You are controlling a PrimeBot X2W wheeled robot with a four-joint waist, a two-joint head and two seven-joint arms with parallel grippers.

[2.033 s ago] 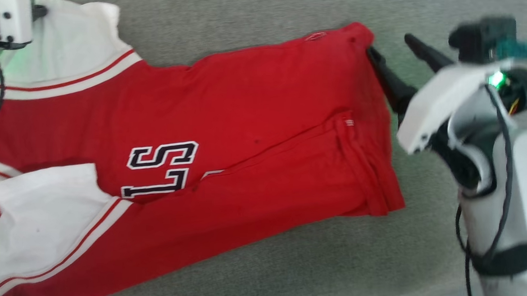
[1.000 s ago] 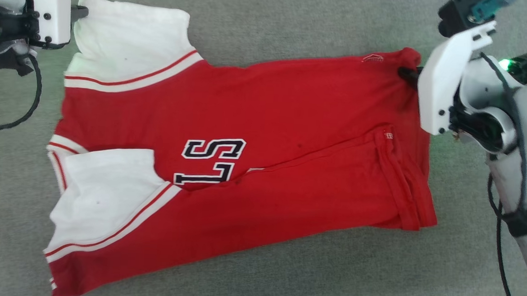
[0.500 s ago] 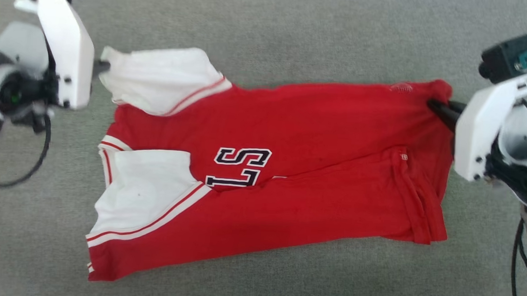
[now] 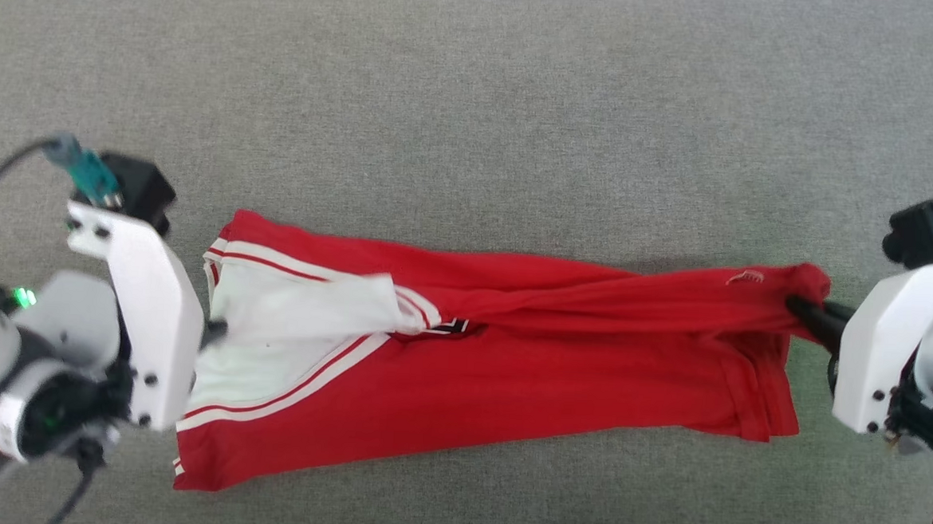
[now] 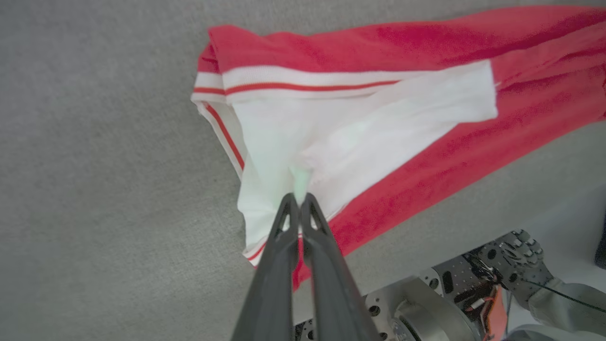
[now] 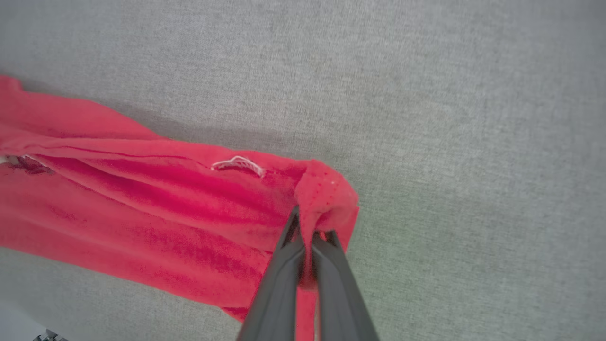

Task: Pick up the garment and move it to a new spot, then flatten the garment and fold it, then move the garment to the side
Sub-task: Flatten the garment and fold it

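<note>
Pinching a bunch of soft white sleeve cloth, the left gripper (image 4: 215, 330) has its two long dark fingers pressed together on the garment (image 4: 524, 377), whose left end lies right at its tips. From there the red top stretches toward the other arm as a long, narrow, rumpled band. Its far edge is a loose fold beyond the left grip, and the near part lies flat on the grey, felt-like surface (image 4: 473, 134). Just beyond the left fingertips the white sleeve end (image 4: 296, 313) is doubled over and edged with thin red-and-white stripes. A sliver of dark lettering (image 4: 449, 325) peeks from under the fold. Further along, a small white stitched mark (image 4: 745, 277) sits close before the right gripper (image 4: 798, 306), which is clamped tight on a puckered red corner. Beside that grip the stitched hem (image 4: 755, 397) lies in layered folds. In the left wrist view, perforated metal base parts (image 5: 426, 303) show beneath the left fingers.
</note>
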